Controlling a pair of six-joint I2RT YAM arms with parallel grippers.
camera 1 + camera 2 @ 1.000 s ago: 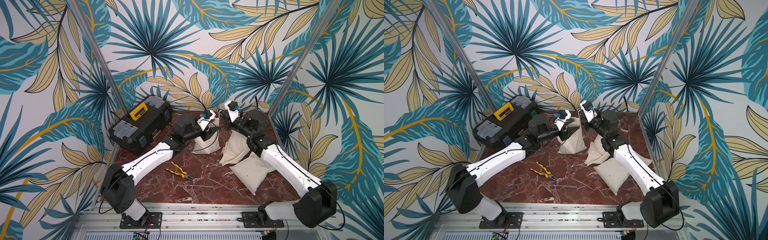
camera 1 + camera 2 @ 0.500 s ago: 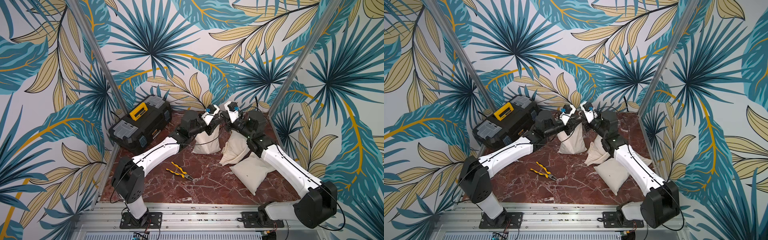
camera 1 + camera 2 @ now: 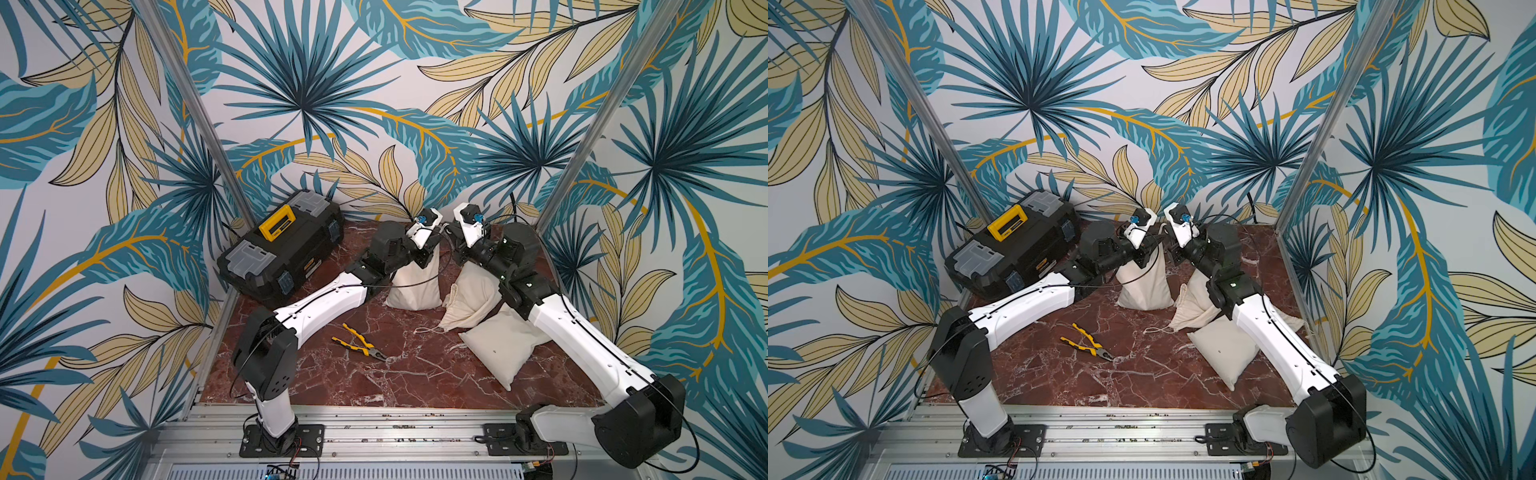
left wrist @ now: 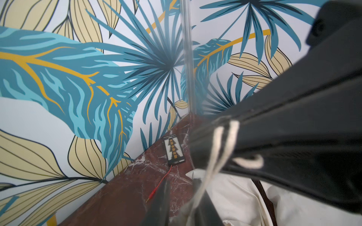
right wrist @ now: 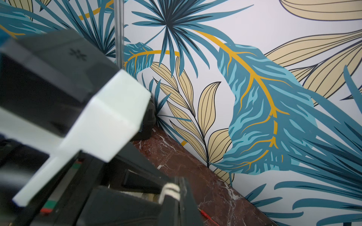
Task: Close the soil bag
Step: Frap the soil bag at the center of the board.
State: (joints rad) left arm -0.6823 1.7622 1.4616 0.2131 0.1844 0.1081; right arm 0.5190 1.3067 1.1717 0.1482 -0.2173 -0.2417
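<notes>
The soil bag [image 3: 415, 282] [image 3: 1144, 286] is a cream cloth sack standing upright at the back of the marble table. Both grippers meet over its mouth. My right gripper [image 5: 177, 187] [image 3: 455, 249] is shut on a loop of the white drawstring [image 5: 169, 190]. In the left wrist view the drawstring [image 4: 215, 160] runs from it down between the fingers of my left gripper [image 4: 181, 197] [image 3: 433, 252]. Those fingers stand close together with the cord and bunched bag cloth [image 4: 235, 199] between them. Blur hides whether they press on either.
A black toolbox [image 3: 282, 245] with a yellow handle sits at the back left. Yellow pliers [image 3: 359, 343] lie mid-table. Two more cloth sacks [image 3: 469, 299] [image 3: 503, 349] lie under my right arm. A small connector board [image 4: 174, 150] with a red lead sits by the back wall.
My left arm has reached further right, bringing its gripper to the bag's mouth beside the right gripper, and its jaws have narrowed. The right arm has shifted slightly to the right and toward the front, mostly at the elbow.
</notes>
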